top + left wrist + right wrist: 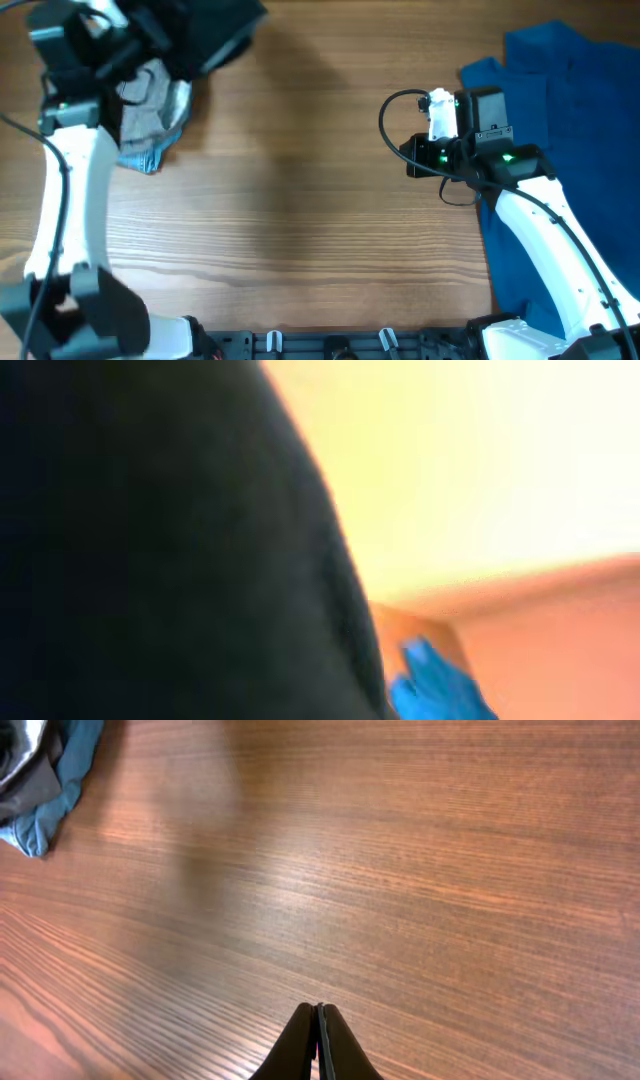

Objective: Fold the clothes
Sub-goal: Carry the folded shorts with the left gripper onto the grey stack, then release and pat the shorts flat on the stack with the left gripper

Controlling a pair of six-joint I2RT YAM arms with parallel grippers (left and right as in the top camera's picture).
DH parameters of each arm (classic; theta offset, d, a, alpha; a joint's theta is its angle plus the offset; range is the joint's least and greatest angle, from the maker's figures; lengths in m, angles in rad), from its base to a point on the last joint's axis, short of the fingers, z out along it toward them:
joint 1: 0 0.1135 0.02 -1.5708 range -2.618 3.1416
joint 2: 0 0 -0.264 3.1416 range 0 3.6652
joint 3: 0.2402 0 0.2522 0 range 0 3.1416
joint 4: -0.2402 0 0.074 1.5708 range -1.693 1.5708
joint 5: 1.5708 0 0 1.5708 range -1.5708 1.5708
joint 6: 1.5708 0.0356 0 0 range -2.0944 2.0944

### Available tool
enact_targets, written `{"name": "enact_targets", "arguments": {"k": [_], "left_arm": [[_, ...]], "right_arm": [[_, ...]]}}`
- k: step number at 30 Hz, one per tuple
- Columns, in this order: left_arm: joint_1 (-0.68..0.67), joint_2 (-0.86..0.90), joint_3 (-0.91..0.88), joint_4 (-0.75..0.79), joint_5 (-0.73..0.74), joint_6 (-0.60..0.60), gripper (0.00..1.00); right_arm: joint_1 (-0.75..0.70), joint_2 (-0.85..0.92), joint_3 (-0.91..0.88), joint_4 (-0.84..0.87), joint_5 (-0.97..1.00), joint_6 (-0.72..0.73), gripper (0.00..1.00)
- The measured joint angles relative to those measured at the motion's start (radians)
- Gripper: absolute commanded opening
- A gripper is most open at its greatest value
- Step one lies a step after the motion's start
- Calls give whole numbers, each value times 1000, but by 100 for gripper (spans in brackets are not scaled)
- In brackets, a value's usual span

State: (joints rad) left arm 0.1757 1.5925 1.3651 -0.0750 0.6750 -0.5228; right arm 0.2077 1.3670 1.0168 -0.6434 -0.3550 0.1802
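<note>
A black garment point(215, 30) hangs lifted at the far left of the table, and my left gripper point(160, 45) is buried in it. The same black cloth point(150, 540) fills the blurred left wrist view and hides the fingers. Under it lies a pile with a grey garment point(150, 100) and a light blue one point(140, 155), also seen in the right wrist view point(40, 790). A large dark blue garment point(570, 130) is spread at the right. My right gripper point(410, 160) is shut and empty above bare wood point(320, 1020), left of the blue garment.
The wooden table point(300, 200) runs between the left pile and the blue garment. The right arm's base and cables lie over the blue garment's left edge. A bit of light blue cloth point(430, 680) shows beside the black fabric.
</note>
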Motion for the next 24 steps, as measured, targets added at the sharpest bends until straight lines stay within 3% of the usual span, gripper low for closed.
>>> {"name": "enact_targets", "arguments": {"k": [4,7,8,9,10,12,14,17,22,24], "left_arm": [[144,251,-1,294,-45,-90,4],[204,383,-1,248,-53,-123,4],[227,404,-1,194,-59,-119,18],[252,407,-1,136,-63,-110,49],[280,406,3,76,-61,-95,58],[330,406,4,-32,-42,-84,66],[372,401,4,-77,1,-72,66],[433,325,0,-203,51,-31,56],[449,37,10,-347,-3,116,63],[407,24,18,-407,-65,182,78]], "right_arm": [[0,0,0,0,0,18,4],[0,0,0,0,0,36,4],[0,0,0,0,0,41,4],[0,0,0,1,0,43,5],[0,0,0,3,0,43,4],[0,0,0,15,0,45,5],[0,0,0,19,0,47,5],[0,0,0,20,0,55,6],[0,0,0,39,0,69,8],[0,0,0,41,1,77,9]]}}
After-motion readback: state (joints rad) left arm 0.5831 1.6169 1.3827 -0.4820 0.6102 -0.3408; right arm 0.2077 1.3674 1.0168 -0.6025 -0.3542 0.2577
